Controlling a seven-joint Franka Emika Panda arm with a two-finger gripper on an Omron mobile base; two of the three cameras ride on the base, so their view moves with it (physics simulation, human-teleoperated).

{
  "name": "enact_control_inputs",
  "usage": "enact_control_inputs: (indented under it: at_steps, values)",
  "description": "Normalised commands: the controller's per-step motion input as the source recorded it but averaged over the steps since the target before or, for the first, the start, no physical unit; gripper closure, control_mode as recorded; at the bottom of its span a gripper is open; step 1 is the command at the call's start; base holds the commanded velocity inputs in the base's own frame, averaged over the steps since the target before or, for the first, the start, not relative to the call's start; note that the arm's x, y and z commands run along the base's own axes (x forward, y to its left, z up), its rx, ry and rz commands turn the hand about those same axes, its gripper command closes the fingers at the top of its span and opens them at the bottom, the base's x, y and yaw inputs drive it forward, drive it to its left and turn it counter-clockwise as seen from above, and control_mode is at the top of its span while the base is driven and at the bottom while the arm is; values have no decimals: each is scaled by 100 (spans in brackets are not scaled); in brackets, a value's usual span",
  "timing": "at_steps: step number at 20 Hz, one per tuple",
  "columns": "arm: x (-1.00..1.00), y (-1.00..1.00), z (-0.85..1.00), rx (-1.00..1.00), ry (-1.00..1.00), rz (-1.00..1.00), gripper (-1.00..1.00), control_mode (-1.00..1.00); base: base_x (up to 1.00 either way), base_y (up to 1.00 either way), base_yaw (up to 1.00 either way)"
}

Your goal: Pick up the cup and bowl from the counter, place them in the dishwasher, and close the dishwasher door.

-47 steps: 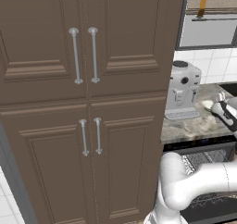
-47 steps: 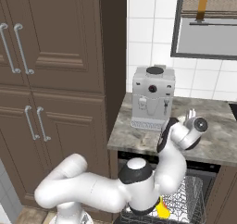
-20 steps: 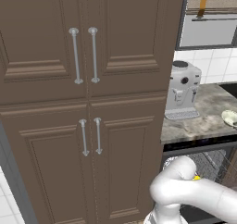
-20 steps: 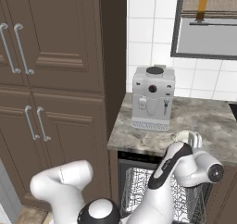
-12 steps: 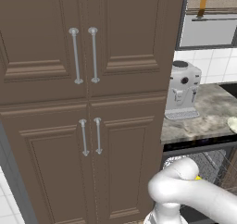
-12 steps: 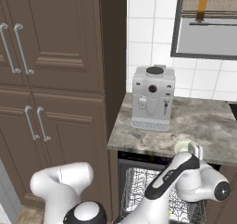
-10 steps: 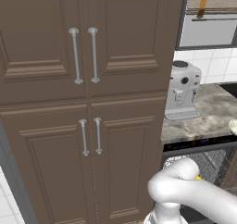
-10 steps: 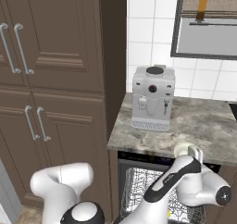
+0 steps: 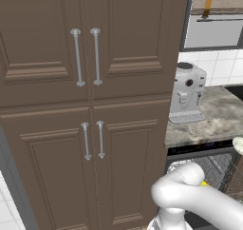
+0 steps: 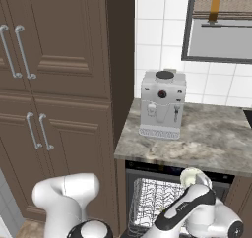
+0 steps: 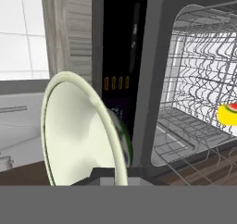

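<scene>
The pale cream bowl [image 11: 78,130] stands on edge in the hand view, with my gripper [image 11: 111,171] shut on its rim. It hangs just in front of the counter [image 10: 197,138] edge, above the open dishwasher [image 10: 172,169]. That bowl [image 10: 193,177] also sits over my wrist in the right base view and shows at the right edge [image 9: 238,145] of the left base view. The yellow cup [image 11: 227,113] lies in the dishwasher's wire rack [image 11: 199,79], and a bit of the cup [image 9: 204,183] peeks past my arm. The dishwasher door is out of view.
A silver-grey coffee machine [image 10: 162,104] stands at the back left of the counter. Tall brown cabinets [image 9: 90,105] with silver bar handles rise left of the dishwasher. A window [image 10: 221,30] is set in the white tiled wall behind.
My arm has carried the bowl off the counter top and down past its front edge, toward the open dishwasher. The cup and the coffee machine have stayed put.
</scene>
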Motion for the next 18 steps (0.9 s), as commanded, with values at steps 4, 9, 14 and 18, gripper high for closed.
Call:
enact_control_inputs:
  at_steps: [4,9,14,18]
  values:
    - [0,0,-74,4,1,4,100,-100,0,0,0]
    - [0,0,-74,3,2,3,100,-100,0,0,0]
    - [1,0,-78,2,5,1,100,-100,0,0,0]
    - [11,0,-67,0,3,0,100,-100,0,0,0]
